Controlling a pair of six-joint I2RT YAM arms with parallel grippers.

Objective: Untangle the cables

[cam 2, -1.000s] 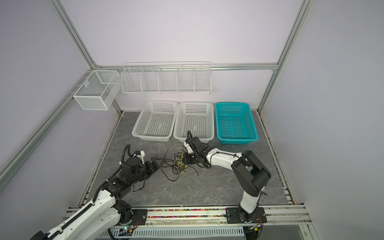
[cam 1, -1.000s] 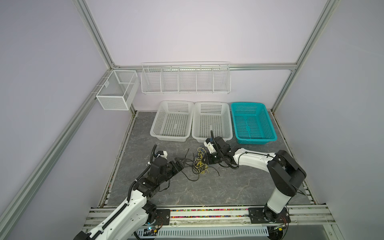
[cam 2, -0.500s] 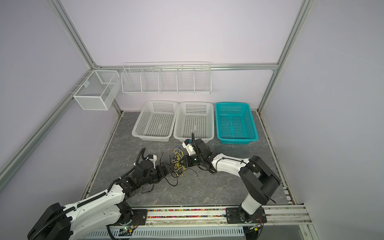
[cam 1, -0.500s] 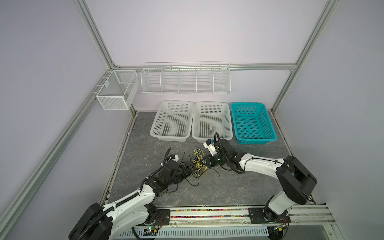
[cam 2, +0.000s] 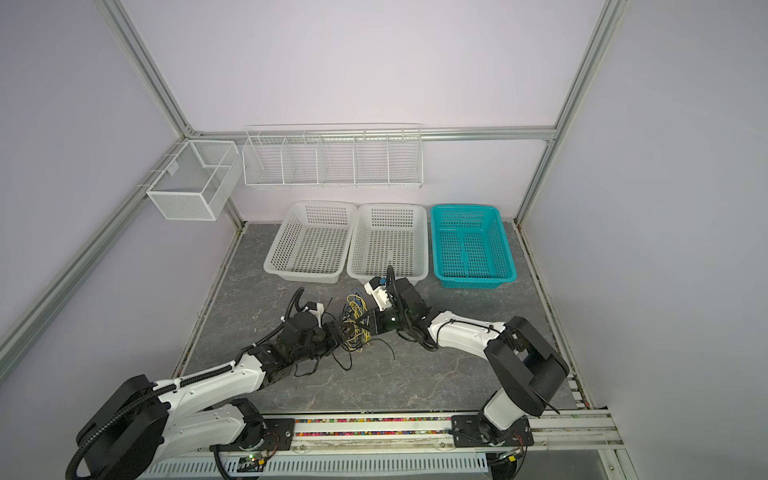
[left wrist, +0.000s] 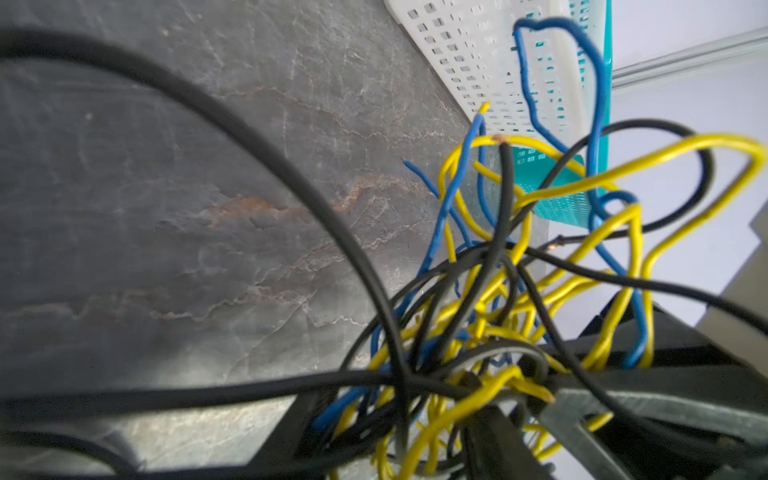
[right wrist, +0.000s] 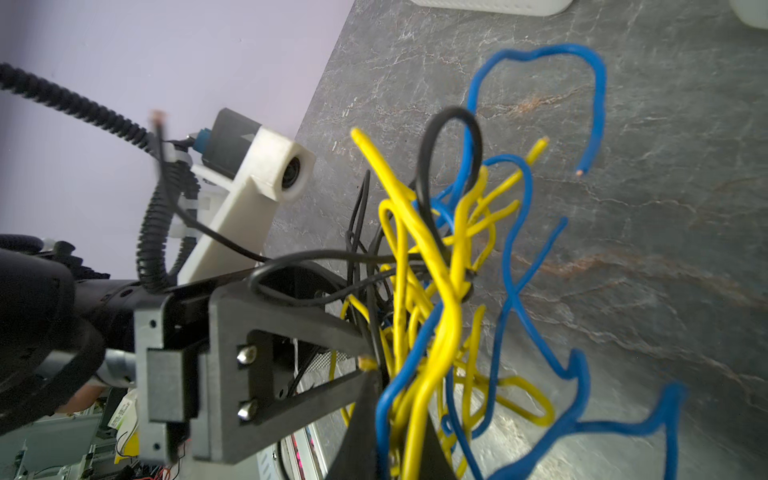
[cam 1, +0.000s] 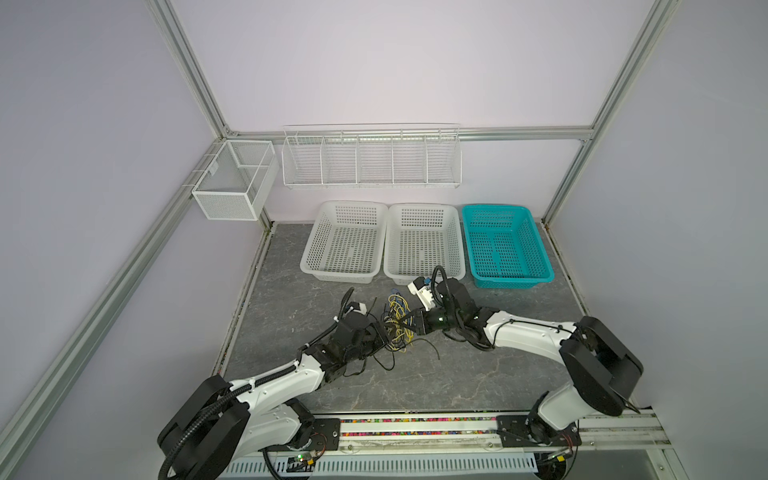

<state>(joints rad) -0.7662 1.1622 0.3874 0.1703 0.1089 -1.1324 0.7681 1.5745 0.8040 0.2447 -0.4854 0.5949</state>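
The right claw [cam 1: 409,328] is closed tight. Yellow and blue strands of the cables [cam 1: 397,318] are pinched between its fingers, and in the right wrist view they are seen running straight into it. The left claw [cam 1: 381,338] is pushed into the same bundle from the opposite side. It is shown side-on in the right wrist view and crowded by strands in the left wrist view, but it is about half open; whether anything is gripped in it cannot be told.

The cables [right wrist: 436,257] are bunched into one knot between the two claws. The yellow strands are the most numerous and are bent into tight, kinked loops at the core of the knot. The blue strands are thrown out from the core in wider, wavy loops, and a bare copper tip is seen on one free end. The black strands are thinner and are spread in broad arcs; several loose black ends are trailed over the table [cam 1: 291,299] on the side of the claws nearer the arm bases.

Beyond the claws, away from the arm bases, two white baskets [cam 1: 349,205] are set side by side on the table. A teal basket [cam 1: 494,206] is placed next to them, beyond the right claw.
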